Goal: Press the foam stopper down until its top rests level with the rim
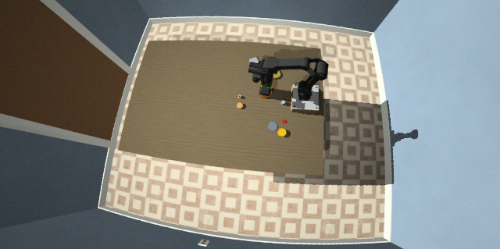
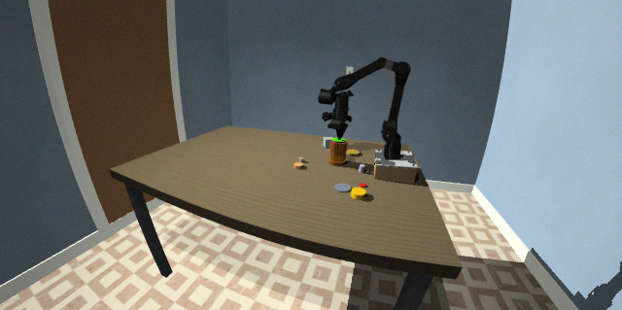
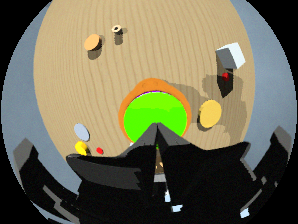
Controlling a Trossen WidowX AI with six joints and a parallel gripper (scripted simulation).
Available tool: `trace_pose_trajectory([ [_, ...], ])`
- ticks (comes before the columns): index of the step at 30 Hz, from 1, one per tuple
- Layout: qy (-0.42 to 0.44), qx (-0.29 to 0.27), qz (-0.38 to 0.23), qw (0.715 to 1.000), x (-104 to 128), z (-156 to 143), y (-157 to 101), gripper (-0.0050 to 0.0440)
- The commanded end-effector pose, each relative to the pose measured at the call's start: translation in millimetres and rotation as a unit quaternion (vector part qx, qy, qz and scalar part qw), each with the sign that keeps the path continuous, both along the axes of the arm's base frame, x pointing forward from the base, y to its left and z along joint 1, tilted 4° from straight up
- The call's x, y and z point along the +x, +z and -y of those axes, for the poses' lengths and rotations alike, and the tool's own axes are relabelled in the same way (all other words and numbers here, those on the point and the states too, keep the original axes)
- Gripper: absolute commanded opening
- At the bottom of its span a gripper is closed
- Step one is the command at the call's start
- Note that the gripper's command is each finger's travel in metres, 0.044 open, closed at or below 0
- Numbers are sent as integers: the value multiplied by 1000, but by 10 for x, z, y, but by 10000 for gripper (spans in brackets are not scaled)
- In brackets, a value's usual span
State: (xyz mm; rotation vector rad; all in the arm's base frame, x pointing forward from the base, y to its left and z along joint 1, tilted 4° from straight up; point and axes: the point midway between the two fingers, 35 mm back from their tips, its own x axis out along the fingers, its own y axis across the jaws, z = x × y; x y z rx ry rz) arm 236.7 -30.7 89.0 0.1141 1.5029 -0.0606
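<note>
An orange-brown jar stands upright on the table, near the arm's base. A bright green foam stopper fills its mouth, and its top shows just above the rim. In the wrist view the green stopper sits inside the orange rim. My gripper is shut and empty. It points straight down with its tips at the middle of the stopper's top; I cannot tell if they touch it. From above, the gripper hides most of the jar.
A flat tan disc and a grey block lie just behind the jar. A small orange disc and a tiny peg lie to its left. A grey disc, a yellow disc and a red dot lie nearer the front. The arm's base box stands on the right.
</note>
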Motion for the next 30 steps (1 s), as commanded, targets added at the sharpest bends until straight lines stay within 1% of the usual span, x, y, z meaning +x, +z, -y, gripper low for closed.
trace_pose_trajectory([
  [1, -1, 0, 5, 1000, 7, -4, 22, 0],
  [30, -1, 0, 5, 1000, 8, -6, -11, 0],
])
